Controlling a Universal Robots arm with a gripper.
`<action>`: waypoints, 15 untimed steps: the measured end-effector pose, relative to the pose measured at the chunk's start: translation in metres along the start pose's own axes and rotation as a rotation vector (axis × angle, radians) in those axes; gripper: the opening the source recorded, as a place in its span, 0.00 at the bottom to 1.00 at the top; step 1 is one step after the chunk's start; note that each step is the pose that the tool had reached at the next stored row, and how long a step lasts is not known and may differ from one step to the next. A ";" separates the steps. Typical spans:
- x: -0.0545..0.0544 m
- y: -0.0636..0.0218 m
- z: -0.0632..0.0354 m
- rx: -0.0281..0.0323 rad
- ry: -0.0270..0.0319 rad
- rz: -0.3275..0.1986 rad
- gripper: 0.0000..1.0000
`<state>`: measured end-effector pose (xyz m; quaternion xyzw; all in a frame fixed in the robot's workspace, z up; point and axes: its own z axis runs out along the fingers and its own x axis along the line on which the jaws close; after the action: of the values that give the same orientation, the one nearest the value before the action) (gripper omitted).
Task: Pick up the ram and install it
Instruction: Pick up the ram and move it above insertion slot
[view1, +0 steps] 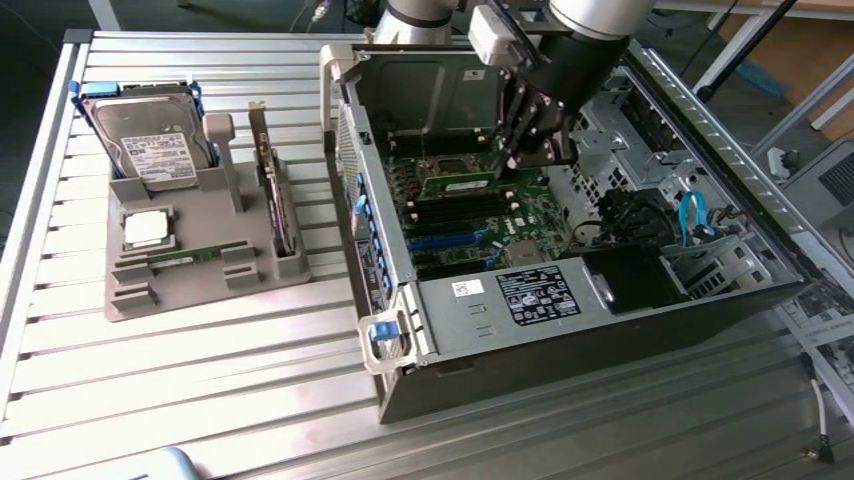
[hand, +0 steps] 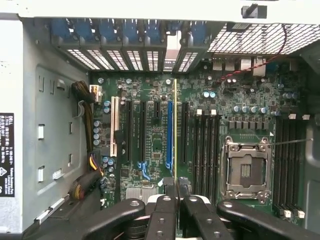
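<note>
Clearly, the gripper (view1: 534, 158) is down inside the open computer case (view1: 561, 372), which lies on its side on the ribbed metal table (view1: 200, 390). The exterior view gives the ram (view1: 467, 184) as a green stick with dark chips. It lies level over the motherboard (view1: 494, 225), just beside the black fingers and parallel to the long black memory slots (view1: 461, 208) next to it. Whether it touches a slot cannot be told.

The wrist view turns that same ram (hand: 174, 130) into a thin yellow-green edge running out from between the two fingertips (hand: 168, 189), which are drawn in narrow and pinch it. This view adds the board ahead: an open, empty processor socket (hand: 247, 170), a bank of empty black slots (hand: 206, 150) just beside it, and a blue slot (hand: 169, 132) close along the ram's edge.

Room is tight. The case's upright inner wall (view1: 414, 95) stands behind the gripper, and a blue cable (view1: 690, 215) hangs in the bay toward the exterior view's right. Bundled cables (hand: 84, 97) hug one side of the board.

Well apart, on the exterior view's left, a grey holder (view1: 200, 288) carries a hard drive (view1: 147, 140), a processor chip (view1: 147, 228) and an upright expansion card (view1: 276, 195).
</note>
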<state>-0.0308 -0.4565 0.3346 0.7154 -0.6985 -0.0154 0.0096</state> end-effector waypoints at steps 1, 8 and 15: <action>0.000 0.0000 0.0013 0.0000 0.0000 0.000 0.12; 0.000 -0.0003 0.0093 0.0000 0.0000 0.000 0.12; 0.000 -0.0004 0.0127 -0.0001 0.0002 0.000 0.12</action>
<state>-0.0308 -0.4565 0.3219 0.7154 -0.6985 -0.0153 0.0097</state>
